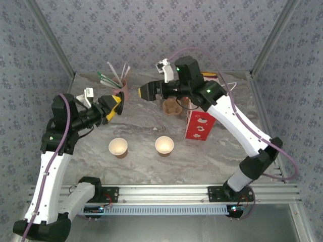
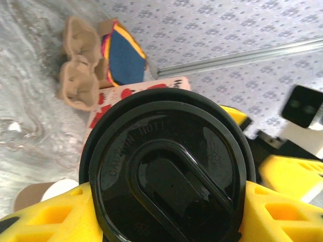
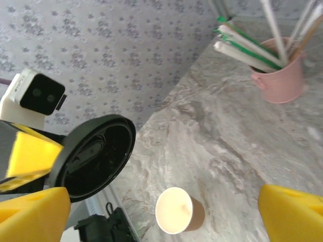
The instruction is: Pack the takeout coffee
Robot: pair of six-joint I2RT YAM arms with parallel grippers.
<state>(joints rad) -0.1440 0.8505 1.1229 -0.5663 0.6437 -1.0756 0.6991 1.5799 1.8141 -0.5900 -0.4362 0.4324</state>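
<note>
Care with tilt was what this step asked, I judged: a loose black lid sat clamped between my left fingers (image 2: 45, 217), held off the tabletop (image 1: 141, 166) on the left side, and it looked tipped rather than upright. To do it well I would level the lid, carry it across to one of the open cups, and lower it straight onto the rim before letting go. My left arm (image 1: 53, 166) reached up and inward, elbow bent. My right arm (image 1: 237, 121) stretched over the carrier, and my right fingers (image 3: 30, 214) stood wide apart on nothing, facing the lid.
</note>
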